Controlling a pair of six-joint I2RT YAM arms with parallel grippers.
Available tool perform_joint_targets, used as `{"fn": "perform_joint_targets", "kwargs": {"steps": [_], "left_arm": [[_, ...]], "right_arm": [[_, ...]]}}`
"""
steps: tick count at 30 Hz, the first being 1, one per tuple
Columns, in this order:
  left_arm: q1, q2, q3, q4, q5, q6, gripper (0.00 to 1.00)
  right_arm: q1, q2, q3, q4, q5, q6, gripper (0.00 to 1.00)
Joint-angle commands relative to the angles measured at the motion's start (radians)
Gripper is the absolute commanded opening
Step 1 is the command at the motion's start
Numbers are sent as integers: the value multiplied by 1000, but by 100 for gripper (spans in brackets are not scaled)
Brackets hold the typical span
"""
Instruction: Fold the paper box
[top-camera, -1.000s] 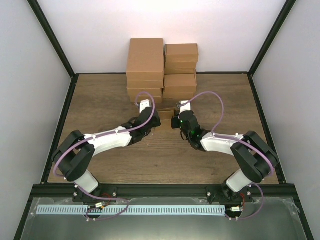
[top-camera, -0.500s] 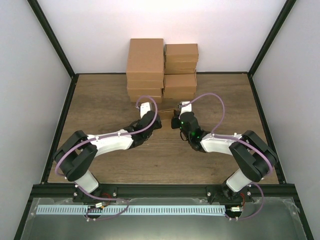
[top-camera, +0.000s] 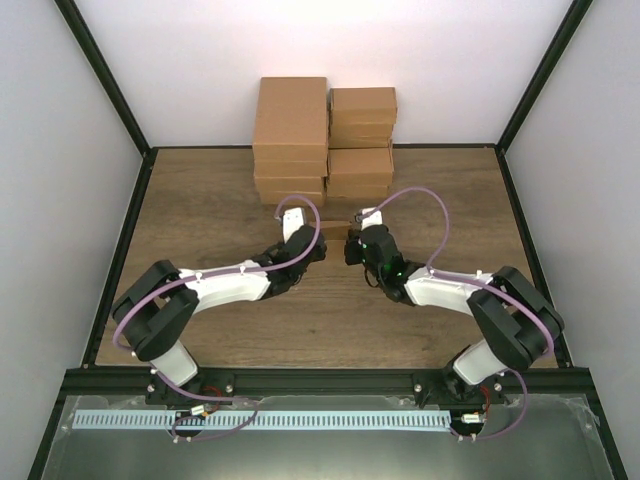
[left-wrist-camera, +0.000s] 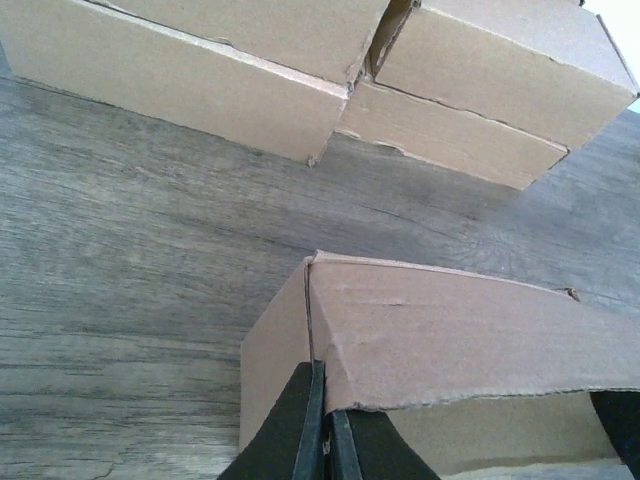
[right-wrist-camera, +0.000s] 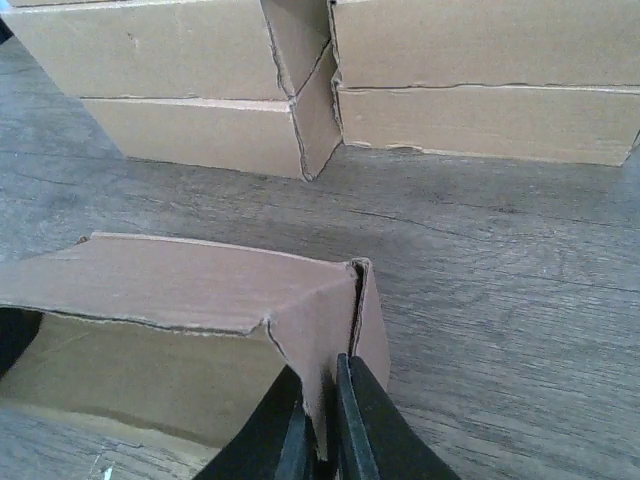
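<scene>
The paper box (left-wrist-camera: 450, 330) is a tan cardboard tray with raised walls, lying on the wooden table in front of the carton stacks. My left gripper (left-wrist-camera: 322, 378) is shut on the box's left end wall, right at the corner. My right gripper (right-wrist-camera: 320, 378) pinches the folded corner flap at the right end of the paper box (right-wrist-camera: 180, 280), with a thin dark gap beside the card. From above, the paper box (top-camera: 334, 231) is mostly hidden between the left gripper (top-camera: 312, 240) and the right gripper (top-camera: 352, 240).
Two stacks of brown cartons stand at the back of the table, a taller left stack (top-camera: 291, 130) and a right stack (top-camera: 362, 140), close behind the box. Their lowest cartons (right-wrist-camera: 480, 120) lie a short way beyond the box's far wall. Black frame rails (top-camera: 130, 230) border the table.
The left arm has swung its forearm a little right and toward the near edge. The right wrist has shifted slightly the same way. The box stays between both grippers.
</scene>
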Motion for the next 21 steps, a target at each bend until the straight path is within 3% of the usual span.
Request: {"fn": "perform_joint_targets", "kwargs": {"steps": [1, 6, 8, 13, 21], "left_arm": [[-36, 70, -5, -254, 141, -2, 4], [-33, 50, 51, -312, 133, 0, 4], [-32, 42, 66, -326, 136, 3, 4], [-27, 42, 108, -350, 151, 12, 15], [-17, 24, 152, -374, 183, 31, 22]], "right_arm": [[32, 1, 24, -281, -113, 3, 10], [19, -63, 67, -341, -144, -2, 20], [3, -94, 72, -359, -171, 3, 31], [-76, -155, 75, -394, -302, 13, 46], [-151, -190, 134, -471, -479, 5, 59]]}}
